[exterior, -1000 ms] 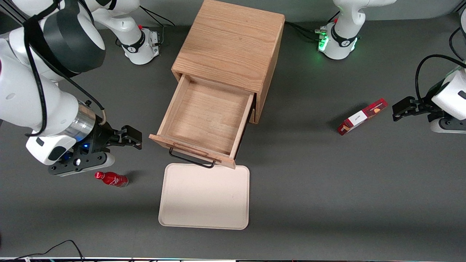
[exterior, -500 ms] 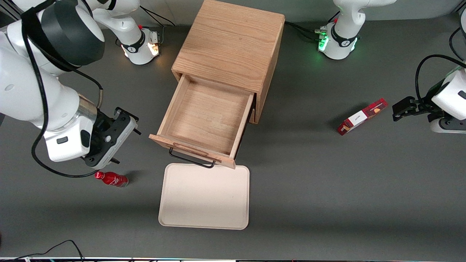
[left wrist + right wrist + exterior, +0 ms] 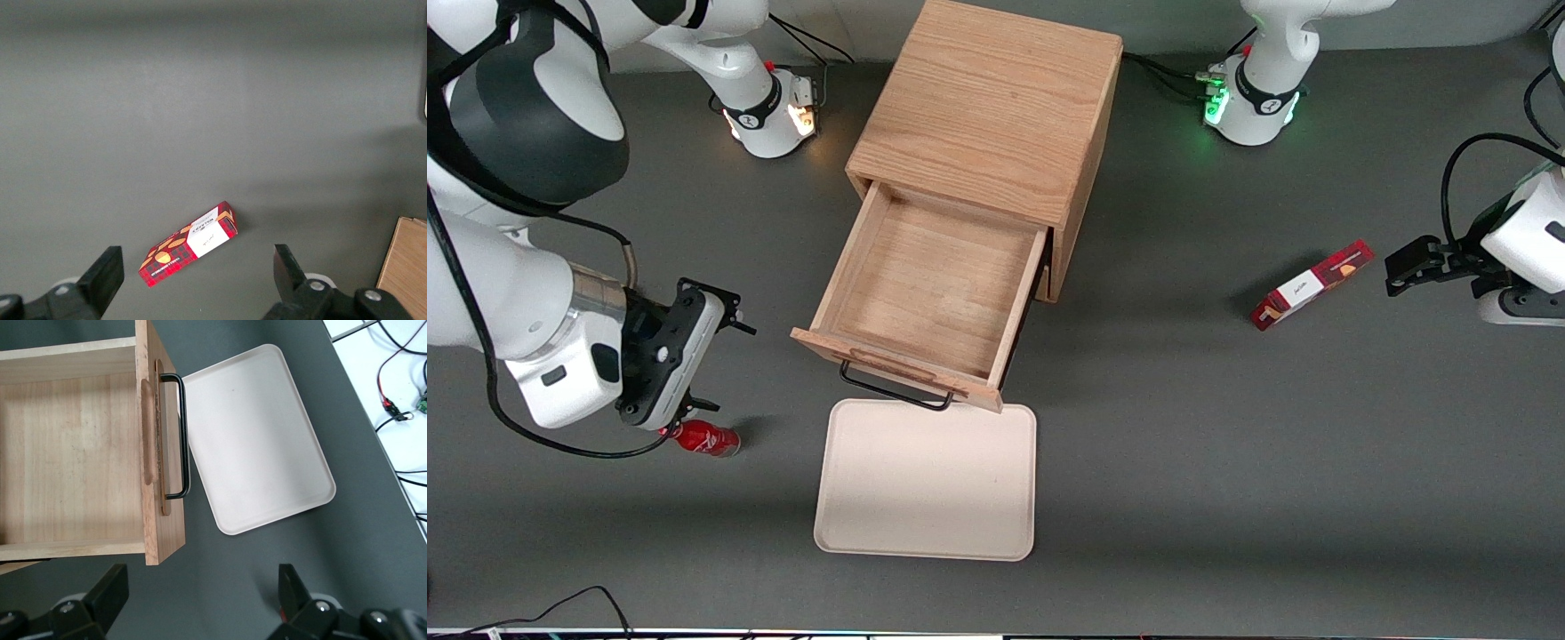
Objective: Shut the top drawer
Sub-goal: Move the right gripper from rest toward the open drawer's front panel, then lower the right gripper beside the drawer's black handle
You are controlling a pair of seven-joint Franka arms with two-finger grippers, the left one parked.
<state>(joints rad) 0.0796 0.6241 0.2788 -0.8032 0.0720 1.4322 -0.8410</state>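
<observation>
The top drawer (image 3: 934, 284) stands pulled far out of the oak cabinet (image 3: 996, 107), and its box is empty. Its front carries a raised wooden strip and a thin black wire handle (image 3: 889, 388). My right gripper (image 3: 720, 364) hangs open beside the drawer front, toward the working arm's end of the table and well apart from it. The right wrist view shows the drawer (image 3: 73, 453), its handle (image 3: 183, 437) and the gripper (image 3: 200, 593) with only grey table between its fingers.
A cream tray (image 3: 925, 480) lies flat just in front of the drawer, nearer the front camera. A small red bottle (image 3: 707, 438) lies on the table under the gripper. A red box (image 3: 1312, 284) lies toward the parked arm's end.
My gripper has turned at the wrist, staying above the red bottle. The drawer has not moved.
</observation>
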